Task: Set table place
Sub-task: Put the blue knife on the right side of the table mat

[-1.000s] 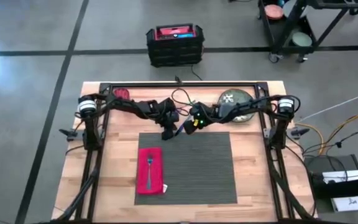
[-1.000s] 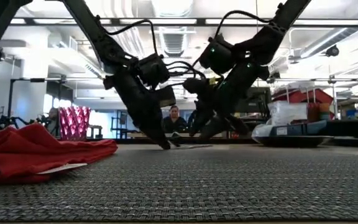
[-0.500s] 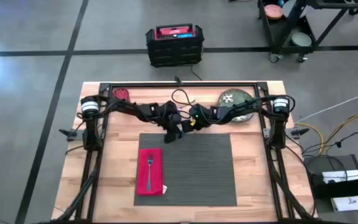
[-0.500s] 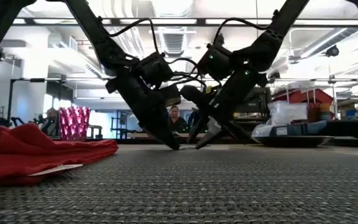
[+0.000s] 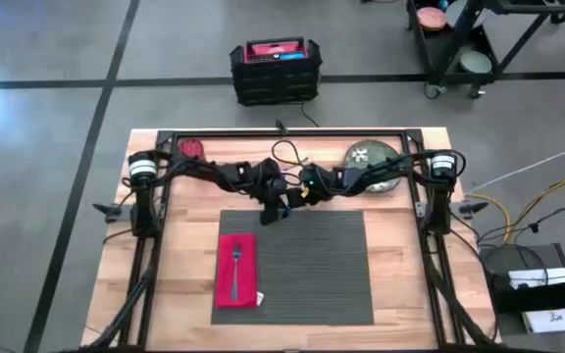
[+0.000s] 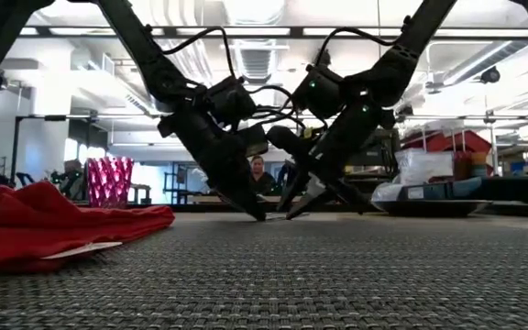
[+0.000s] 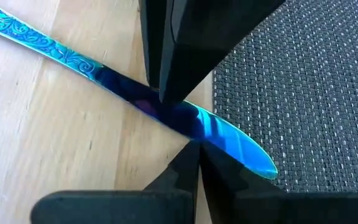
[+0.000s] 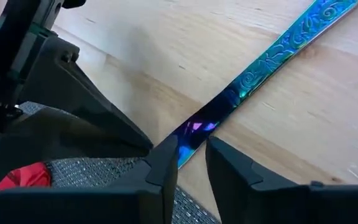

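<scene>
Knife [image 7: 185, 118] blade partly behind left hand [image 7: 178, 134]

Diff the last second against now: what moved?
Both pincers closed in on the blue knife at the placemat's far edge: the left pincer now sits shut at its blade's edge, and the right pincer straddles it, fingers open. Napkin, fork and plate stayed put.
</scene>
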Controlling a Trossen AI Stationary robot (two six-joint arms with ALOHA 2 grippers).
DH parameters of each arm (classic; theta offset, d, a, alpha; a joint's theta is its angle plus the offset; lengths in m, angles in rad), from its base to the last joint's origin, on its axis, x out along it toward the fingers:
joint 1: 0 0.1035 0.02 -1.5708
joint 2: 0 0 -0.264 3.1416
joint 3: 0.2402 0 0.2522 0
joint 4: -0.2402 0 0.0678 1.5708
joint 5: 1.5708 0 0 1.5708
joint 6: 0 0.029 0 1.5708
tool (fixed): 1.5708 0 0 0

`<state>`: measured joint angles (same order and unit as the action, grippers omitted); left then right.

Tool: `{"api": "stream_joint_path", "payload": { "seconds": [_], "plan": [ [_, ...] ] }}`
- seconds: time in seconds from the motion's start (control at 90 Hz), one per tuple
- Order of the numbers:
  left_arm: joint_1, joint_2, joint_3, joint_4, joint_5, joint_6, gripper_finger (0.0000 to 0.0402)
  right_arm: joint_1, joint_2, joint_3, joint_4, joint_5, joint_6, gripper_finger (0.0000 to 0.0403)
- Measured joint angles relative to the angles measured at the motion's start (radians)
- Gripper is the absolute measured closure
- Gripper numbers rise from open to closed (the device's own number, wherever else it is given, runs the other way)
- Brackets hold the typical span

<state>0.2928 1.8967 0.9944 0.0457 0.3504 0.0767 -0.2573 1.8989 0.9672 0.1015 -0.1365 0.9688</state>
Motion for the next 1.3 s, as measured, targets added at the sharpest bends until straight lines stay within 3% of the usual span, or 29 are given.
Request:
{"api": "stream_joint_path", "payload": {
  "seconds": [0.2,0.267,0.378,0.5,0.578,0.656,1.111,1.3],
  "plan": [
    [-0.005,-0.058,0.037,-0.140,0.005,0.045,0.0401,-0.038,-0.061,0.006,-0.051,-0.185,-0.120,0.0354],
    [-0.007,-0.080,0.033,-0.194,0.005,0.068,0.0400,-0.031,-0.082,0.005,-0.083,-0.204,-0.106,0.0357],
    [-0.006,-0.084,0.030,-0.204,-0.021,0.121,0.0401,0.005,-0.084,-0.018,-0.097,-0.166,-0.064,0.0362],
    [-0.006,-0.054,0.022,-0.188,-0.072,0.177,0.0400,0.046,-0.075,-0.062,-0.094,-0.020,0.029,0.0364],
    [-0.006,-0.030,0.017,-0.148,-0.055,0.180,0.0401,0.068,-0.077,-0.090,-0.032,0.076,0.105,0.0363],
    [-0.017,-0.012,0.019,-0.104,-0.045,0.180,0.0400,0.076,-0.076,-0.122,0.062,0.105,0.149,0.0364],
    [-0.044,0.022,0.014,0.076,0.008,0.087,0.0401,0.076,-0.076,-0.140,0.112,0.139,0.129,0.0371],
    [-0.053,0.002,0.028,0.013,-0.008,0.081,0.0398,0.067,-0.077,-0.140,0.112,0.101,0.084,0.0371]
  ]
}}
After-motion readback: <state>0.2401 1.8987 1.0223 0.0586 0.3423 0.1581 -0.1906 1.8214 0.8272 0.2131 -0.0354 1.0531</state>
